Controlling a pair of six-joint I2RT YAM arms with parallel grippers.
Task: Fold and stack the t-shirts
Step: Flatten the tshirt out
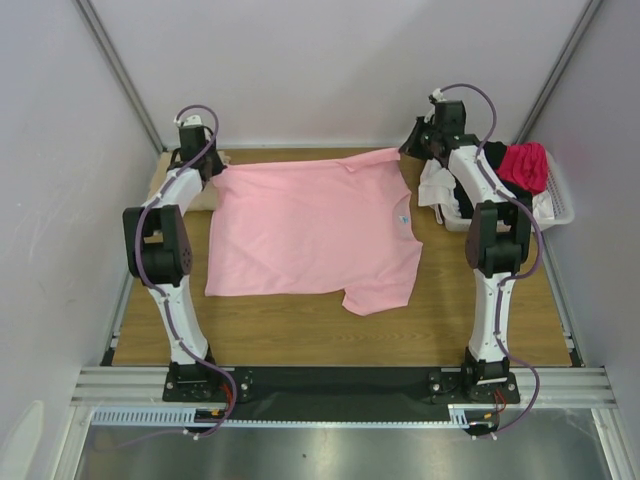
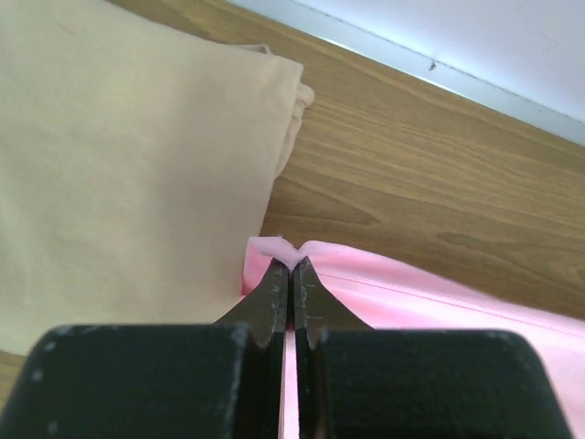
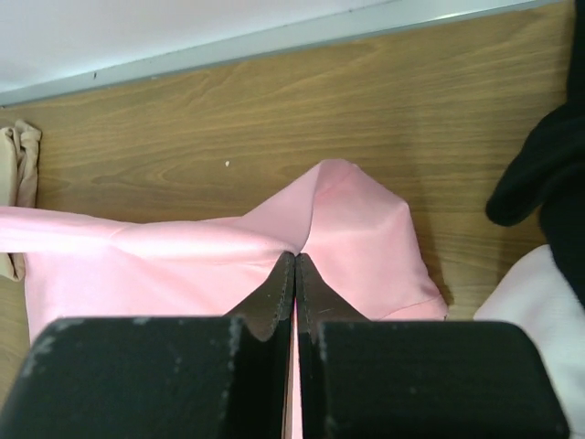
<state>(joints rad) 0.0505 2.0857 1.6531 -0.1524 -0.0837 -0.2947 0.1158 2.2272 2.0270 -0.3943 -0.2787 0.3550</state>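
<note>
A light pink t-shirt lies spread across the middle of the wooden table, with one sleeve near the front right. My left gripper is shut on its far left corner. My right gripper is shut on its far right edge, where the pink cloth bunches up. A folded tan t-shirt rests on the table at the far left, just beside the left gripper. In the top view the left gripper and right gripper both sit at the back edge.
A white plastic basket at the far right holds magenta, black and white shirts. Black cloth and white cloth show at the right of the right wrist view. Grey walls close in the table's back and sides.
</note>
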